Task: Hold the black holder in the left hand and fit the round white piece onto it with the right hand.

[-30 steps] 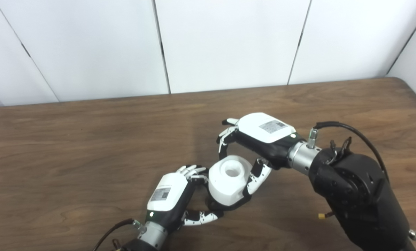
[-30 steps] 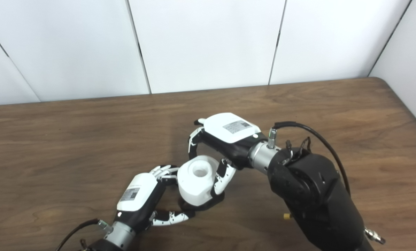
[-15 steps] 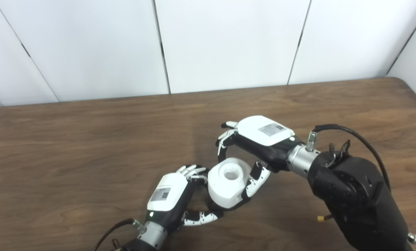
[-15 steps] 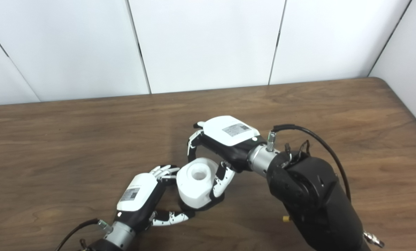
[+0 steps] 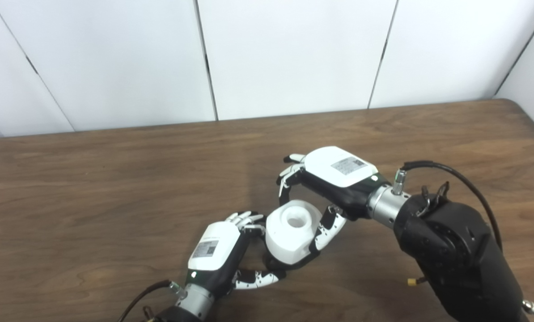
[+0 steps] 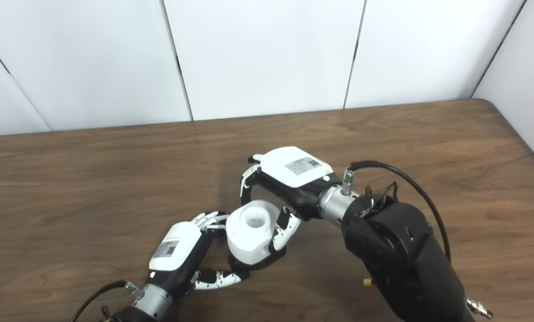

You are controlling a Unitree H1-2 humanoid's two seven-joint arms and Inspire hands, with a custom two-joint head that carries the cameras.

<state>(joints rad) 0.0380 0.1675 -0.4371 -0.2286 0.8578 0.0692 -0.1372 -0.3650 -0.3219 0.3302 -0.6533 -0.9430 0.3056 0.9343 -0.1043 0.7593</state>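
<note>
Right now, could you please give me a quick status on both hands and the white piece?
Left hand shut on black holder. Right hand shut on round white piece, which sits on top of the holder. Nothing in the way on the table.

Brown wood-grain table [image 5: 115, 179], white panelled wall [image 5: 294, 53] behind it with dark seams

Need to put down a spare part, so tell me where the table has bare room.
Bare wood runs along the table far edge below the wall panels, and across the far part of its left half. Crowded: near centre, where the left hand and right hand close around the round white piece.
</note>
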